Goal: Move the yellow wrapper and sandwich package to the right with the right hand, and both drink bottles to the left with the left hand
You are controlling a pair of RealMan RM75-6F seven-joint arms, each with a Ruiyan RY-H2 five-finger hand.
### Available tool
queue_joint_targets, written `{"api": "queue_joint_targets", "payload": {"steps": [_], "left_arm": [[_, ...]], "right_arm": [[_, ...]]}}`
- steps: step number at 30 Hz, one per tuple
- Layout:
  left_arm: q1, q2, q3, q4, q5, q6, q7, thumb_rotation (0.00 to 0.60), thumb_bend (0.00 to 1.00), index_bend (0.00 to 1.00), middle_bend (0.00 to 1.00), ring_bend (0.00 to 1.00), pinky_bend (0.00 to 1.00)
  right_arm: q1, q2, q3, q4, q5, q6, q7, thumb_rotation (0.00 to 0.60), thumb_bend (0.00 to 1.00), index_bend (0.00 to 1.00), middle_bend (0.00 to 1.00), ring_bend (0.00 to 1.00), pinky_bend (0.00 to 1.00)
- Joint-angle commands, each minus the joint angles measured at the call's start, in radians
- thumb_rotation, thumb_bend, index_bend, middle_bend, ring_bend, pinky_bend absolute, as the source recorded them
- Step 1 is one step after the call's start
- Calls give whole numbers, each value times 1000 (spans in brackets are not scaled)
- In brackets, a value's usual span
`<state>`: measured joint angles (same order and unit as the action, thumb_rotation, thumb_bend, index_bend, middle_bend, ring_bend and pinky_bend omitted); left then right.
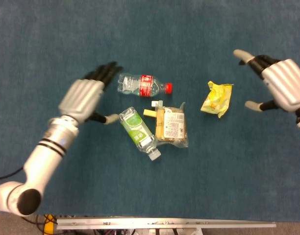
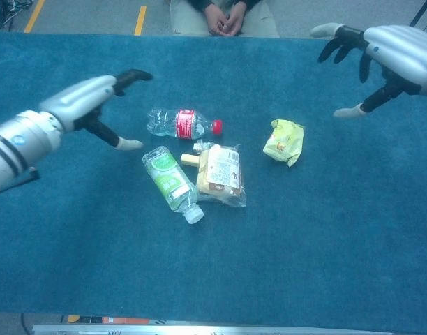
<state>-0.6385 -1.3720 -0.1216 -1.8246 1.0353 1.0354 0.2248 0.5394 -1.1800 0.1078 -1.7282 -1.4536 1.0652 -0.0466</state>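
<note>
A crumpled yellow wrapper (image 1: 217, 98) (image 2: 284, 142) lies right of centre on the blue table. The clear sandwich package (image 1: 171, 126) (image 2: 220, 174) lies flat at the centre. Beside it on the left is a green-labelled bottle (image 1: 138, 129) (image 2: 170, 180) with a white cap. A red-capped bottle (image 1: 143, 84) (image 2: 182, 123) lies on its side behind both. My left hand (image 1: 87, 96) (image 2: 95, 101) hovers open, left of the red-capped bottle, holding nothing. My right hand (image 1: 278, 87) (image 2: 388, 53) hangs open to the right of the wrapper, fingers spread.
Two small pieces, one tan and one pale (image 1: 151, 109) (image 2: 194, 154), lie between the red-capped bottle and the sandwich package. A person's clasped hands (image 2: 223, 17) show past the table's far edge. The table's near metal edge (image 1: 164, 224) runs along the bottom.
</note>
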Motion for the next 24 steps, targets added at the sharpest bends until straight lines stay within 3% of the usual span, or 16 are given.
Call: {"api": "queue_joint_targets", "payload": {"steps": [1,9,24], "left_arm": [[36,56,19,-15,7,36,4,579,171,0,0,0,127],[105,161,69,-33,24,80,7,600,171,0,0,0,110],[219,233,87,-9,105,151,-123,600,171,0,0,0,110]], "right_arm": [[21,-2,-18,-8,-58,-13,-6,600,0,76,308,278,498],[83,-15,-43,-41,-123,-92,-95,600,0,0,157,168,395],[180,-193,-40,-25,-70,-222,-367,600,0,0,127,136,383]]}}
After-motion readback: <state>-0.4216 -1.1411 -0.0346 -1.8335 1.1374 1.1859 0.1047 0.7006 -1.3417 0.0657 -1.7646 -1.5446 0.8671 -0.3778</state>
